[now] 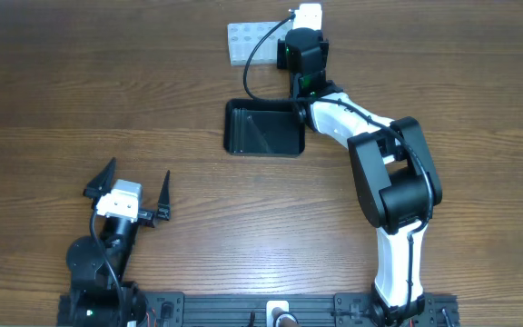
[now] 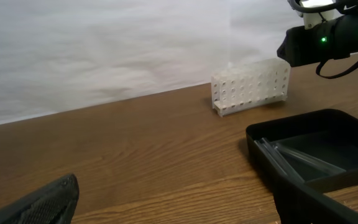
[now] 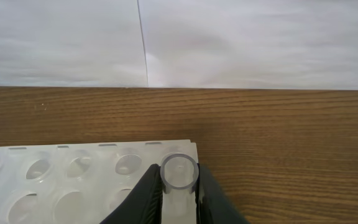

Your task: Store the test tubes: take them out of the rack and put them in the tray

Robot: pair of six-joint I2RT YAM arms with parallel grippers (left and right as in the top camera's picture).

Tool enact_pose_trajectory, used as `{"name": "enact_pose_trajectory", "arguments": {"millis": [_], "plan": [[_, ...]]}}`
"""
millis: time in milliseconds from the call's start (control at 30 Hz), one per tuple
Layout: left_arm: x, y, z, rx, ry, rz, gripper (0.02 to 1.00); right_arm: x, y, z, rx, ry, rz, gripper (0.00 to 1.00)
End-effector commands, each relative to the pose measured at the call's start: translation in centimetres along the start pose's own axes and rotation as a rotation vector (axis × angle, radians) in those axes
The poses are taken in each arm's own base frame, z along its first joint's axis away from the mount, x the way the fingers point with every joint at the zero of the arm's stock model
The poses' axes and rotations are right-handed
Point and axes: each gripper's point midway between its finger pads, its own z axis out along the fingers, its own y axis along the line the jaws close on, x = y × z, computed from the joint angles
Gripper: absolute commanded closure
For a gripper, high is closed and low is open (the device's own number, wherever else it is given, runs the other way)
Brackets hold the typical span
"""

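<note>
Counter [image 1: 80,91] was dark brown wood with a faint sheen, its grain running parallel to the back edge. Behind that edge stood a plain white wall [image 2: 104,50], softly mottled, meeting the wood in a straight line. 1 thin vertical seam [image 3: 143,43] ran down the wall in the right wrist view, with a brighter patch just beside it, low near the counter. Light was soft and even, and shadows on the wood were weak.
</note>
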Motion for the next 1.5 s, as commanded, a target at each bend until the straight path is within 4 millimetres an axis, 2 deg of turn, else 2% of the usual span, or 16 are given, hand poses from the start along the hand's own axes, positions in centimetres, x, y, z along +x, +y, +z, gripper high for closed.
{"name": "enact_pose_trajectory", "arguments": {"millis": [33,400,533,700,1000,1200,1267,1333,1400,1500], "plan": [[0.1,-0.1,0.0,0.008,-0.004,0.012,0.018,-0.2,0.6,0.2,-0.012,-0.009,0.003,0.858],[0.1,-0.1,0.0,0.008,-0.004,0.012,0.018,-0.3,0.6,0.2,-0.012,-0.011,0.004,0.89],[0.1,-0.1,0.0,0.008,-0.004,0.012,0.02,-1.5,0.6,-0.4,-0.014,-0.022,0.008,0.897],[0.1,-0.1,0.0,0.008,-0.004,0.012,0.018,-5.3,0.6,-2.5,-0.024,-0.066,0.022,0.904],[0.1,-0.1,0.0,0.008,-0.004,0.012,0.018,-14.0,0.5,-9.1,-0.059,-0.179,0.059,0.912],[0.1,-0.1,0.0,0.008,-0.004,0.012,0.018,-17.3,-0.2,-13.1,-0.07,-0.208,0.069,0.91],[0.1,-0.1,0.0,0.008,-0.004,0.012,0.018,-17.5,-0.2,-14.3,-0.075,-0.185,0.069,0.91],[0.1,-0.1,0.0,0.008,-0.004,0.012,0.018,-16.8,-0.4,-15.3,-0.079,-0.129,0.092,0.91],[0.1,-0.1,0.0,0.008,-0.004,0.012,0.018,-15.2,0.1,-16.4,-0.11,-0.043,0.107,0.912],[0.1,-0.1,0.0,0.008,-0.004,0.012,0.018,-11.4,1.2,-17.7,-0.191,0.139,0.129,0.915]]}}
